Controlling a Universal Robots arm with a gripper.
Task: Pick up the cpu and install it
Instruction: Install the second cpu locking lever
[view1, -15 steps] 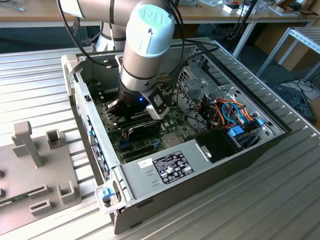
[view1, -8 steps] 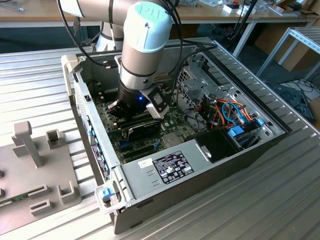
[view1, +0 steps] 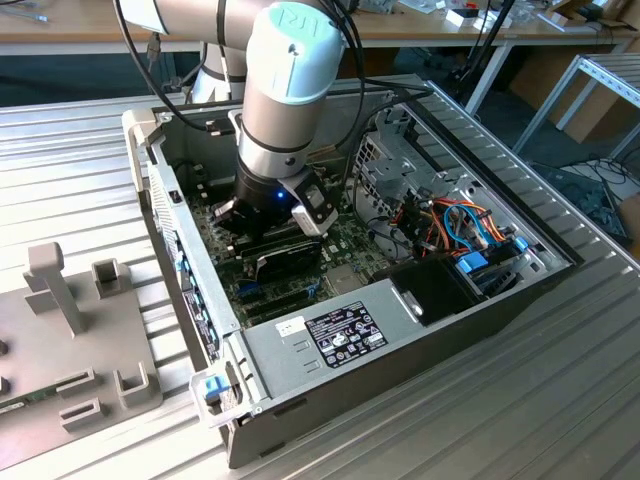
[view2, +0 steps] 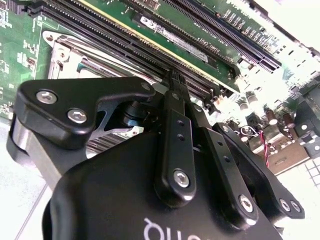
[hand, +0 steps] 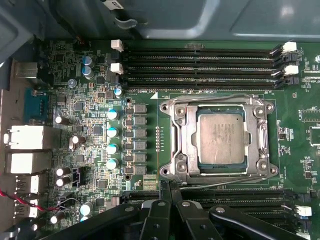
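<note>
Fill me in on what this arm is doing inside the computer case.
The arm has its claw lowered into the open computer case, just over the green motherboard. The cpu lies flat inside the metal socket frame, with the claw's tips together beside the frame, near the black memory slots. The claw is holding nothing and sits off to one side of the chip rather than on it.

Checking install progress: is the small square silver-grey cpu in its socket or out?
In. The cpu lies flat and square inside the metal socket frame, with the black gripper beside it, not holding it.
</note>
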